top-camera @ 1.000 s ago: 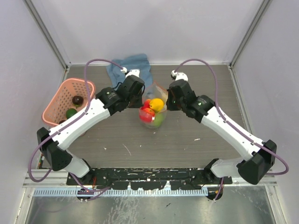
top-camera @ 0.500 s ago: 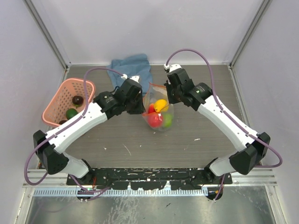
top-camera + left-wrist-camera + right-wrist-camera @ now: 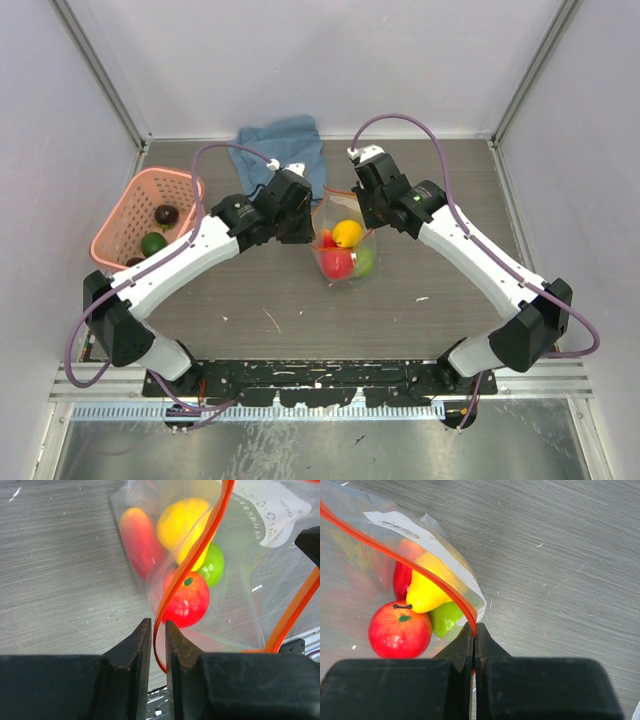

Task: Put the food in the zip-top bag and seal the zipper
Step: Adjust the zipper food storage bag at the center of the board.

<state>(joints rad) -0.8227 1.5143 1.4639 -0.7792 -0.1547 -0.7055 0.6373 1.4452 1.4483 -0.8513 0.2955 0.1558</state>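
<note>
While right hand pinches zipper, left hand slightly spread around it, white label print unreadable

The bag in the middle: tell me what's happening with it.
Both arms are at the zip-top bag, working its zipper. The right gripper is shut on the strip at one corner. The left gripper has its jaws slightly apart around the strip. A red apple, yellow fruit and green fruit sit inside; the mouth is unsealed. A dark fruit and second green fruit lie in the pink basket.
</note>
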